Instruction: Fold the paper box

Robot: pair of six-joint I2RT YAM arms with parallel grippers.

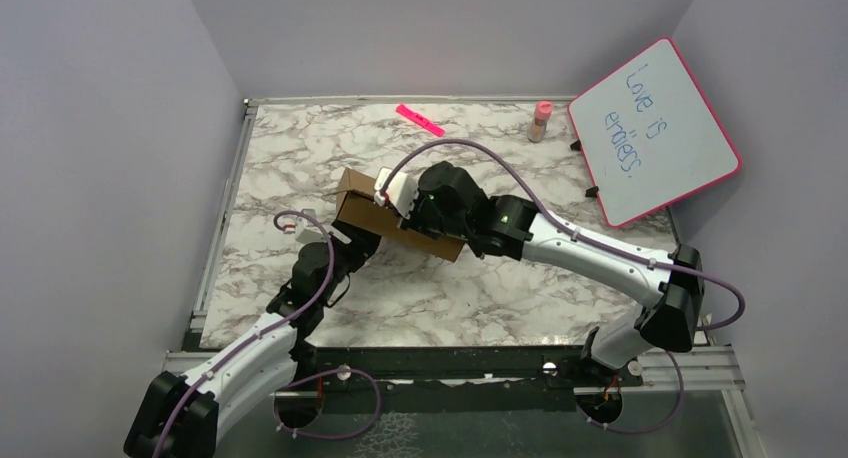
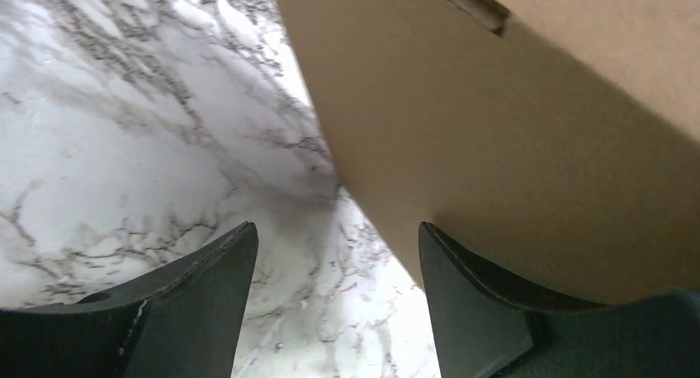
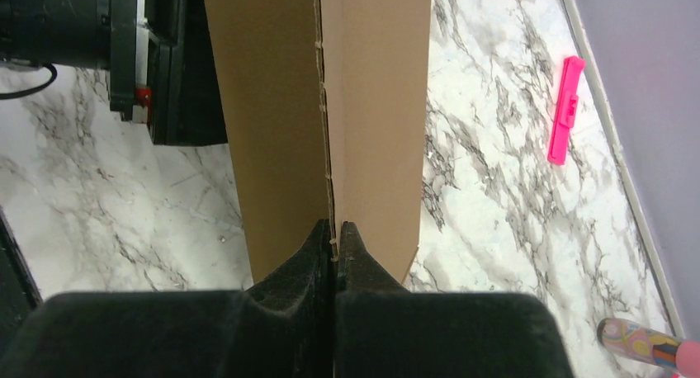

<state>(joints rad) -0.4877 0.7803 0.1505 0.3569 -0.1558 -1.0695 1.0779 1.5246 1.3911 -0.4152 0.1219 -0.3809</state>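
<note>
Left gripper (image 2: 336, 229) open, empty, just beside paper box (image 2: 512, 147) side. Right gripper (image 3: 334, 232) closed, tips touching paper box crease.

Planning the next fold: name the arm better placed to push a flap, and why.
Left. The right claw is shut on an edge of the plain brown cardboard box, steadying it. The left claw stands open beside the box's wall, holding nothing, so likely freer to push.
</note>
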